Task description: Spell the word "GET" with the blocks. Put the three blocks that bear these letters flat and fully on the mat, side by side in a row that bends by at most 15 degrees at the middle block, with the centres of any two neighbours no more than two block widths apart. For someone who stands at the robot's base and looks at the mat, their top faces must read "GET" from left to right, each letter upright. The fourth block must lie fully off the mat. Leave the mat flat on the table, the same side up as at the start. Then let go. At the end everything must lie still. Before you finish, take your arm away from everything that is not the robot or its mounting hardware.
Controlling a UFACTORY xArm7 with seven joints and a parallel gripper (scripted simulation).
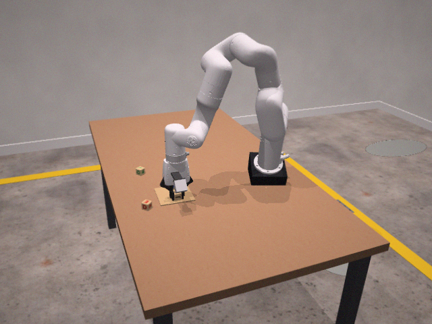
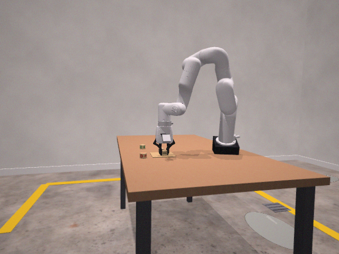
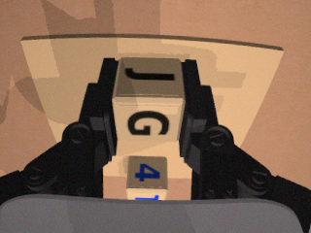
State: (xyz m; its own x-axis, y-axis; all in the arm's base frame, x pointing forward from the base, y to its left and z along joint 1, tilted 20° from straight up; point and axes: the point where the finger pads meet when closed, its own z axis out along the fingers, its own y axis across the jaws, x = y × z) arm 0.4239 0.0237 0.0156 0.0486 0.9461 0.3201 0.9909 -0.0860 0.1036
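My gripper [image 1: 177, 197] [image 2: 164, 153] [image 3: 149, 80] is shut on the G block [image 3: 148, 128]. Its G faces up and a black J shows on one side. The block is low over the mat [image 1: 162, 200] [image 2: 154, 155] [image 3: 262, 58]; I cannot tell if it touches. The T block [image 3: 147, 172], with a blue 4 on its side, stands beside it near the mat's edge, its top partly cut off in the wrist view. A red-lettered block [image 1: 146, 204] [image 2: 143, 155] and a green-lettered block [image 1: 140, 171] [image 2: 142, 146] lie off the mat.
The brown table [image 1: 244, 237] [image 2: 213, 172] carries everything. The two loose blocks are on the side of the mat away from the robot's black base [image 1: 268, 178] [image 2: 225, 149], near the table's long edge. The gripper hides much of the mat in the top and exterior views.
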